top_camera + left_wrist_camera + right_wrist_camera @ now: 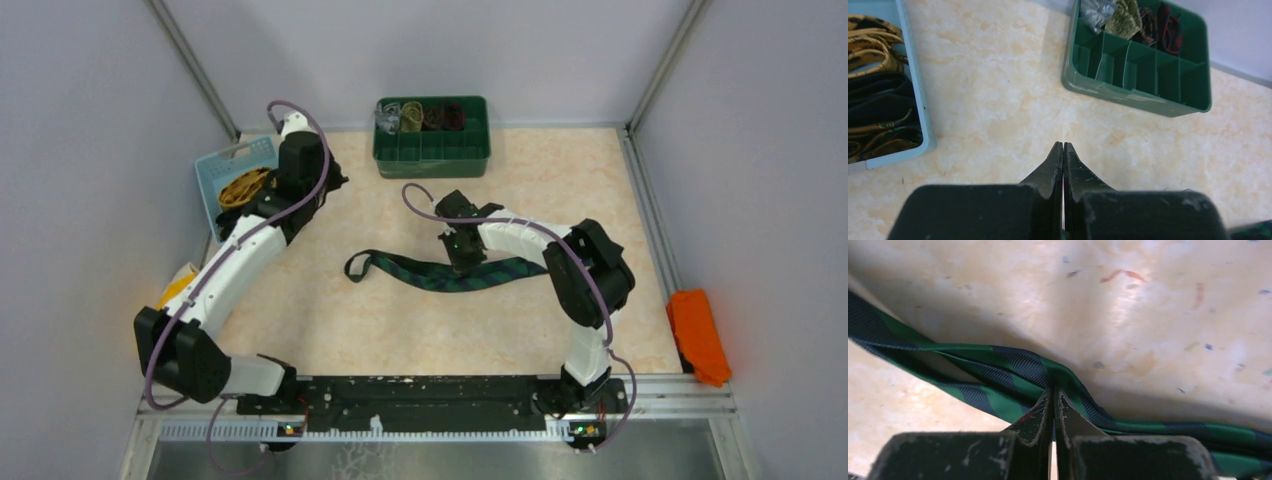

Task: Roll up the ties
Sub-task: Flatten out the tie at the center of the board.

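Right gripper [1054, 391] pinches shut on a fold of the dark green checked tie [408, 272], which we see stretched across the table at centre frame; left gripper [1063, 146] hangs closed and empty at upper left, beside the blue basket [213, 178].

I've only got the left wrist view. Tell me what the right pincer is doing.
Observer: The right pincer is shut on a green checked tie, pinching a fold near its middle.
Operator: Describe how that tie lies.
Observer: Stretched out sideways, unrolled, its left end curled back.
Operator: Name anything at the far right.
Observer: An orange cloth lies there, apart from the tie.
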